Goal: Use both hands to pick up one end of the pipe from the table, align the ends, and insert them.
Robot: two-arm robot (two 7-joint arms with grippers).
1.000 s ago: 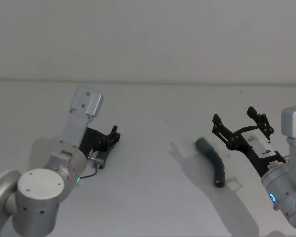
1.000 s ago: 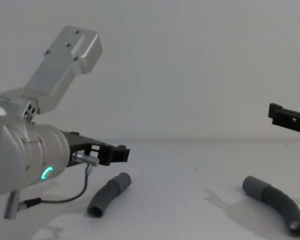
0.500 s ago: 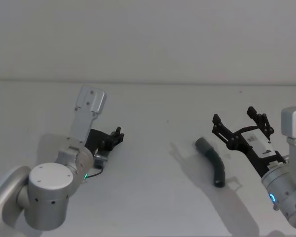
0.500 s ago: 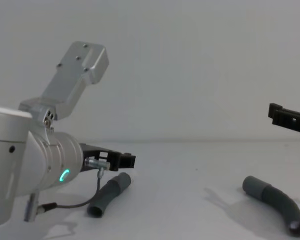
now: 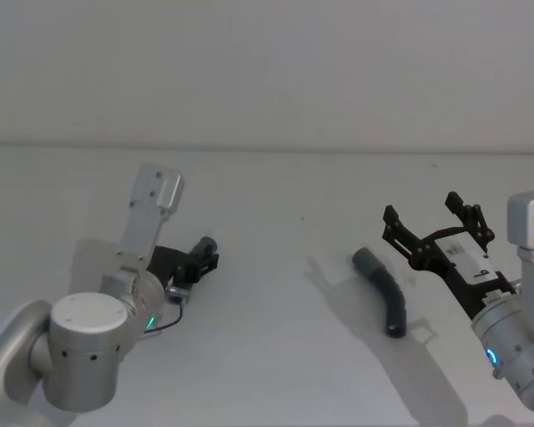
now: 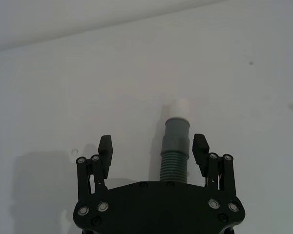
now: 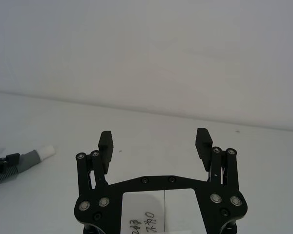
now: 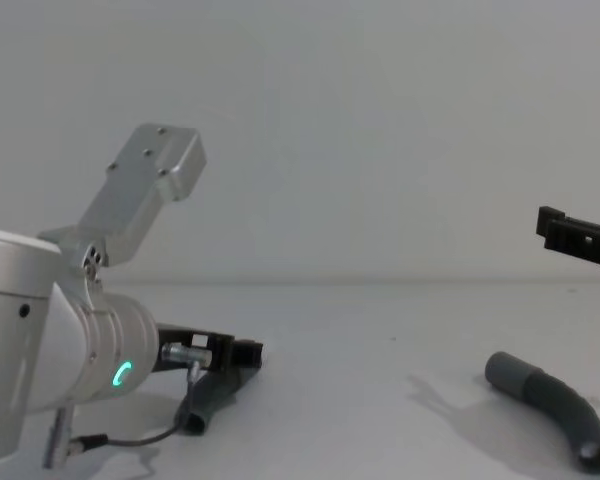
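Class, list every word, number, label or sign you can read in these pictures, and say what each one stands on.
White label on the right gripper: handwritten marks, turned sideways and cut off at the picture's edge, too unclear to read.
Left gripper, hoses, table: no text.

Right gripper: fingers wide apart, nothing between them.
Hose: lies on the table, well apart from the gripper.
Hose tip: white, narrow.
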